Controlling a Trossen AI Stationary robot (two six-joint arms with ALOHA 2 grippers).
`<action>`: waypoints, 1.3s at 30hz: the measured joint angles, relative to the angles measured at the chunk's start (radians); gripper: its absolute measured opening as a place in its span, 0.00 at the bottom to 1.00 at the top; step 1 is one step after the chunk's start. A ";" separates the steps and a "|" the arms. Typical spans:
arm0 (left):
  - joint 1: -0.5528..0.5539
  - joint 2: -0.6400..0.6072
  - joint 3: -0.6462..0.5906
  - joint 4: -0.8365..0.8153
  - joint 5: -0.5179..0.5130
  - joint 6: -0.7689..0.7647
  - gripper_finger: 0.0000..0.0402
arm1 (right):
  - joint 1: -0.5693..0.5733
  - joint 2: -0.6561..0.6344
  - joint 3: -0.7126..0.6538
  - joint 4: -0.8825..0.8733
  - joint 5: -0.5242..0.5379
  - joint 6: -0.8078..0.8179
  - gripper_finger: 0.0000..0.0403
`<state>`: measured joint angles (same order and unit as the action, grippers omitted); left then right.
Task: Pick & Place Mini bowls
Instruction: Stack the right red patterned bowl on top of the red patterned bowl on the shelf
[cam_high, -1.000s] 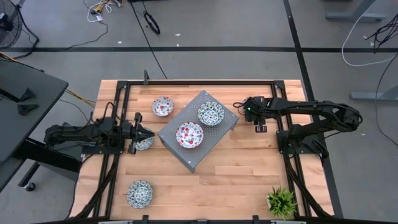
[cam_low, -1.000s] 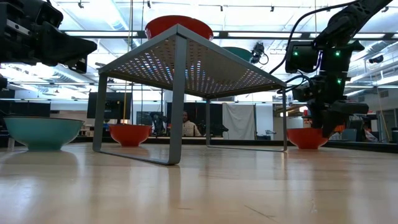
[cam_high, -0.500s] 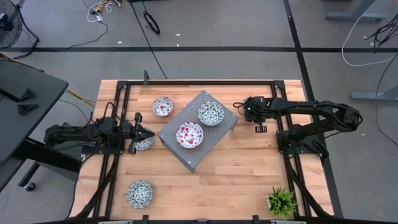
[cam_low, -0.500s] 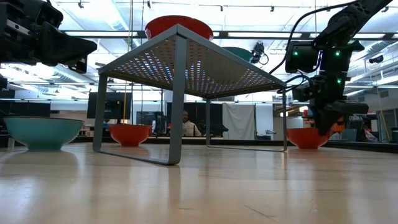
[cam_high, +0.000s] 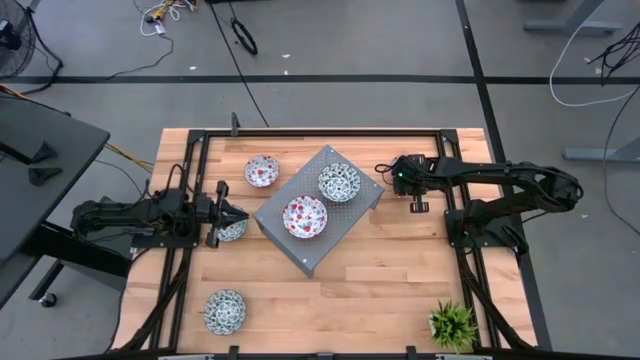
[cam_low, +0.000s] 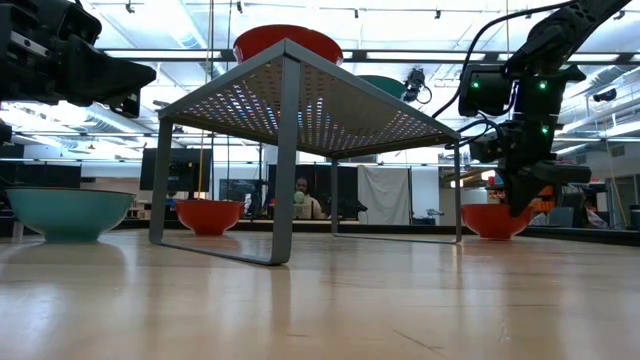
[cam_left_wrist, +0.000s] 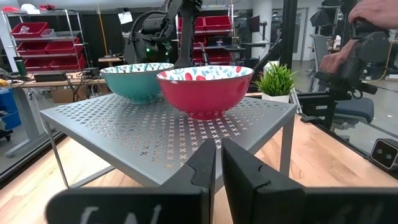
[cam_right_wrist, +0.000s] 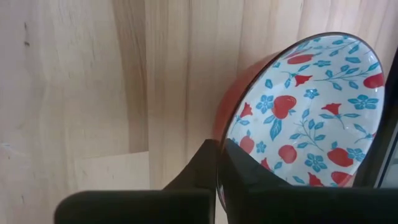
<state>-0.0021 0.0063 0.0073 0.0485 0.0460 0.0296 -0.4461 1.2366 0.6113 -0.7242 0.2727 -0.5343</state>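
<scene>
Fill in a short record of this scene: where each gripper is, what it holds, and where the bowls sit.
Right gripper: shut on the rim of a red-patterned round ceramic mini bowl resting on the wooden table.
Left gripper: shut, empty, above a teal-patterned mini bowl.
Grey perforated metal stand: carries one red-patterned bowl and one teal-patterned bowl.
Other table bowls: one red, one teal.
Small green potted plant: at the table's corner.

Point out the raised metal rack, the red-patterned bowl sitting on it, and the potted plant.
metal rack (cam_high: 283, 240): high view, on a bare perforated part of its top near the lower-left corner.
red-patterned bowl on the rack (cam_high: 305, 217): high view, on the middle of its inside.
potted plant (cam_high: 452, 325): high view, on its leaves.
</scene>
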 joint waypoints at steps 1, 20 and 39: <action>0.000 0.000 0.000 0.000 0.000 0.000 0.07 | 0.000 0.000 0.000 0.000 0.000 0.001 0.01; 0.000 0.000 0.000 0.000 0.000 0.000 0.07 | 0.000 -0.107 0.115 -0.147 0.026 0.062 0.00; 0.000 0.000 0.000 0.000 0.000 0.000 0.07 | 0.028 -0.130 0.483 -0.351 0.184 0.063 0.00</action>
<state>-0.0017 0.0062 0.0071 0.0486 0.0460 0.0296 -0.4179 1.1069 1.0945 -1.0755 0.4564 -0.4714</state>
